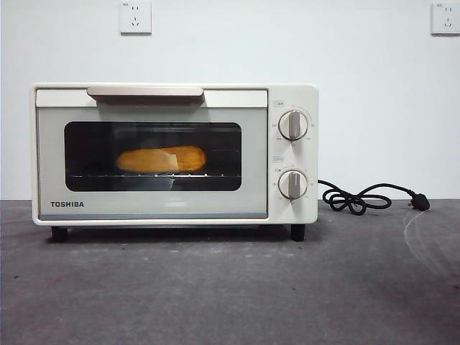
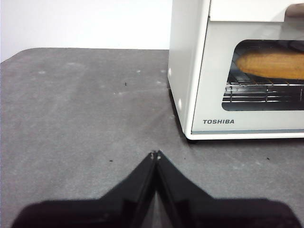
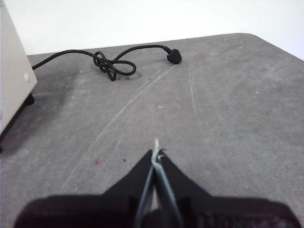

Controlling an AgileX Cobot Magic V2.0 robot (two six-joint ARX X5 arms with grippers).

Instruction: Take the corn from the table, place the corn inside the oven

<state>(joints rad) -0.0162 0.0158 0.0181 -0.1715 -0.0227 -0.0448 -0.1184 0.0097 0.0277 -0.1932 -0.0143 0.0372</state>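
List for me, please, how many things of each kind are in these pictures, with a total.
Oven, door closed: 1
Corn, inside on the rack: 1
Oven knobs: 2
Power cord, unplugged on the table: 1
Wall sockets: 2
Grippers, left gripper and right gripper, both shut: 2
Total: 9

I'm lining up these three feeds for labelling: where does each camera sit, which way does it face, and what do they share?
Front view: low, at table height, facing the closed oven head-on; no part of the robot shows.
Left wrist view: on the left arm, looking past the shut left hand toward the oven's left front corner.
Right wrist view: on the right arm, over the shut right hand toward the black cord.
Shared: front and left views both show the corn on the rack; front and right both show the cord.
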